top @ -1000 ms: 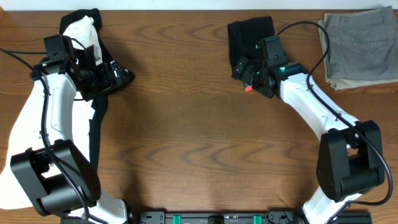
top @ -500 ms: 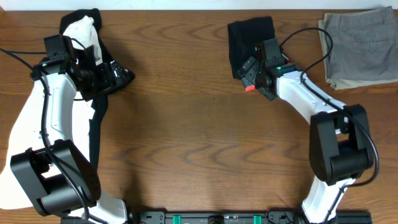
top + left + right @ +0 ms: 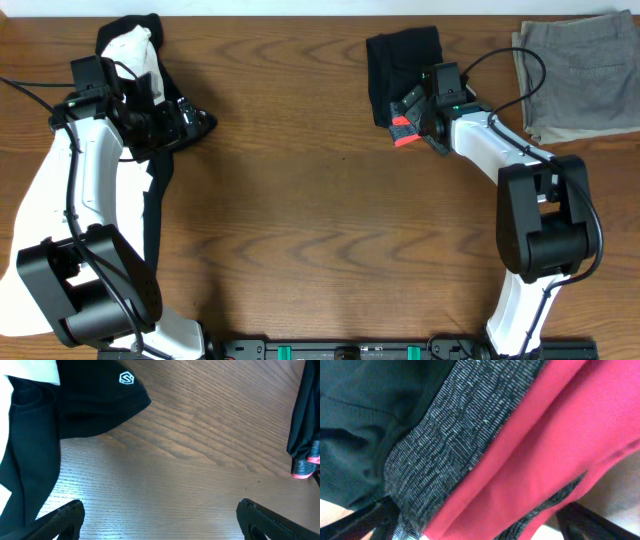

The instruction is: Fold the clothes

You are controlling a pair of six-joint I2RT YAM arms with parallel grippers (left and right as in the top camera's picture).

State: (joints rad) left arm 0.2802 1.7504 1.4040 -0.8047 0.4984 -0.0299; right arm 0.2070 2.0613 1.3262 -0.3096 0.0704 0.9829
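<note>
Left jaws spread wide, nothing gripped, above brown wooden table [image 3: 200,430] | right jaws spread wide, coral-edged grey waistband [image 3: 445,450] of soft black trousers [image 3: 400,58] seen between them

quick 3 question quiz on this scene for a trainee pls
1. True or false: the left end effector grips cloth.
2. In the overhead view, the folded grey-olive trousers lie: A) top right, B) centre, C) bottom left?
3. What colour edges the grey waistband in front of the right end effector?
Key: 1 false; 2 A; 3 coral red.
</note>
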